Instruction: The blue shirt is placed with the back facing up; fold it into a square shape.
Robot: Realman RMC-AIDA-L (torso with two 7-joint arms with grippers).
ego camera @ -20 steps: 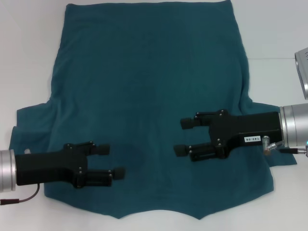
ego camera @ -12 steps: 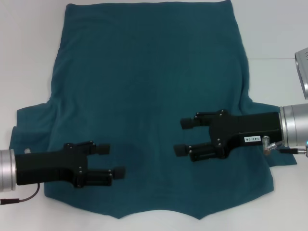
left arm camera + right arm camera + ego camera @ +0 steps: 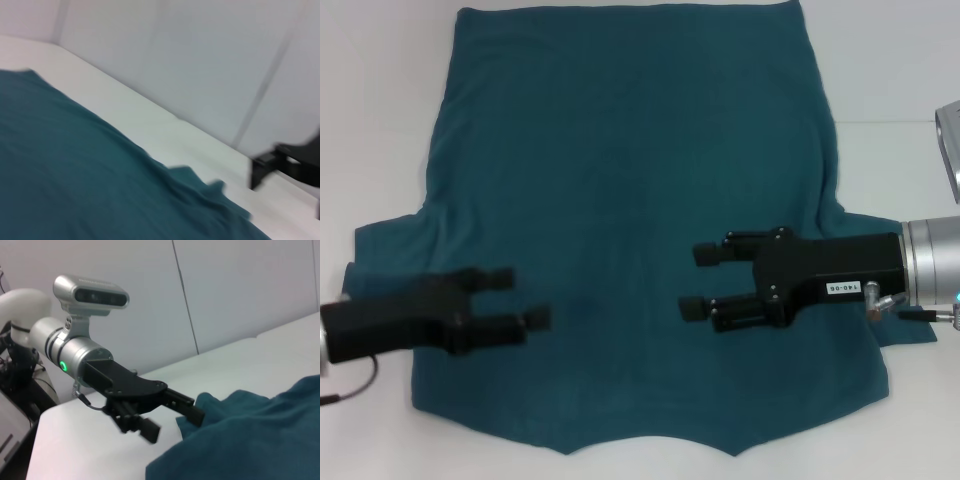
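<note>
Left arm starts moving over a flat, unfolded shirt.

The left gripper [image 3: 525, 298], fingers spread and empty, has pulled back toward the near-left sleeve. The dark teal-blue soft fabric T-shirt [image 3: 630, 180] lies spread on the white table [image 3: 890, 60]. The right gripper [image 3: 698, 282] hovers unmoved, spread, holding nothing; folding appears about to begin.

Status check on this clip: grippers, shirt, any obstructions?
Left gripper open, over the left sleeve side. Right gripper open, over the lower right body. Blue shirt flat, plain side up, unfolded. No obstruction in view.
</note>
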